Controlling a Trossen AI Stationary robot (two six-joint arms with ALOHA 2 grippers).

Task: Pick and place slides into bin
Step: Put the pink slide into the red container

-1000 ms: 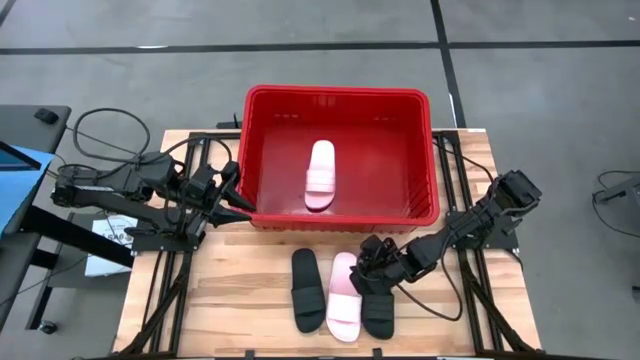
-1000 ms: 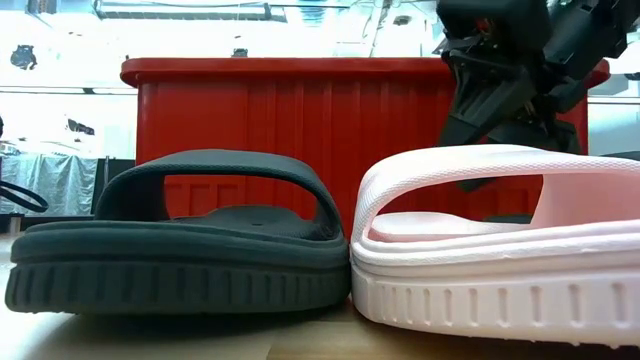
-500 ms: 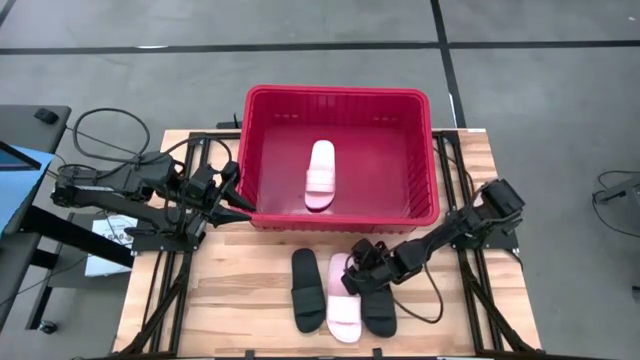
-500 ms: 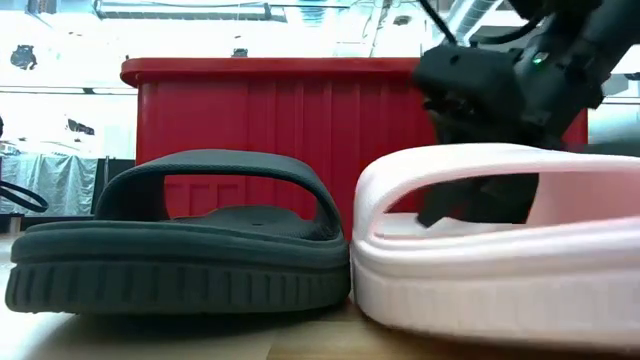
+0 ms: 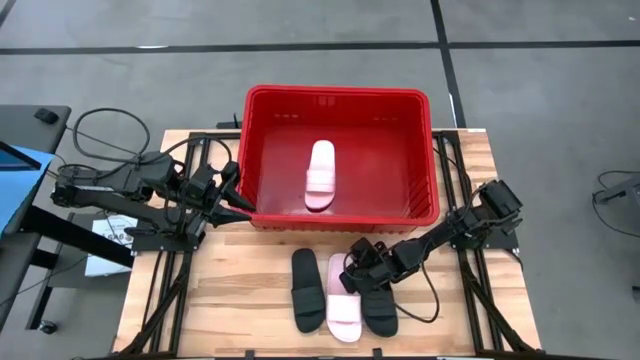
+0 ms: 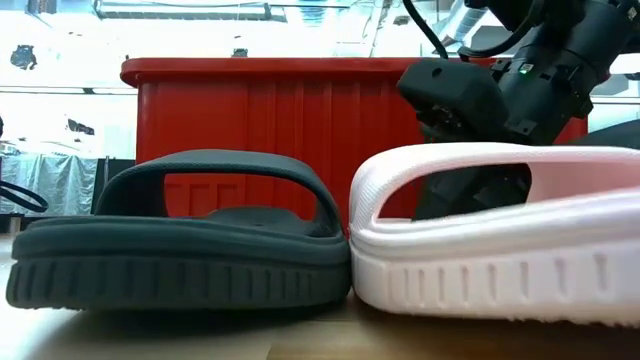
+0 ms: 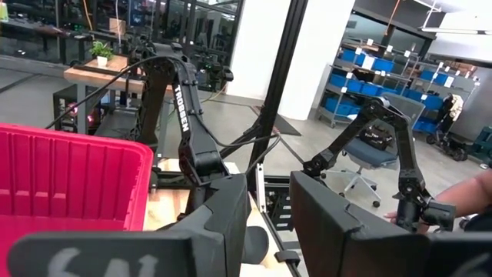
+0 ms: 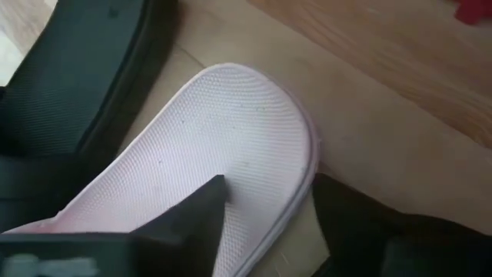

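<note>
Since the earlier frames the right arm had come down over the row of slides, lowering the right tool (image 5: 358, 277) onto the heel end of the pink slide (image 5: 342, 302).

Largest first: the bench (image 5: 250, 300) carried the red bin (image 5: 340, 215) at its far side, with one pale slide (image 5: 321, 175) already lying inside on the bin floor. Nearer the front edge, three slides lay side by side with their long axes running from front to back: a black slide (image 5: 307, 290) on the left, the pink one in the middle touching it, and a second black slide (image 5: 381, 312) on the right, partly under the right arm.

The right tool's fingers (image 8: 196, 211) stood spread, straddling the pink slide's rounded end, one over its footbed and one just outside its edge; they had not yet pinched it. The bin lay straight beyond the slide along its long axis, so the carry would run forward.

The left tool (image 5: 235, 200) waited at the bin's left wall, fingers apart, holding nothing, and well farther from the row than the right one.
</note>
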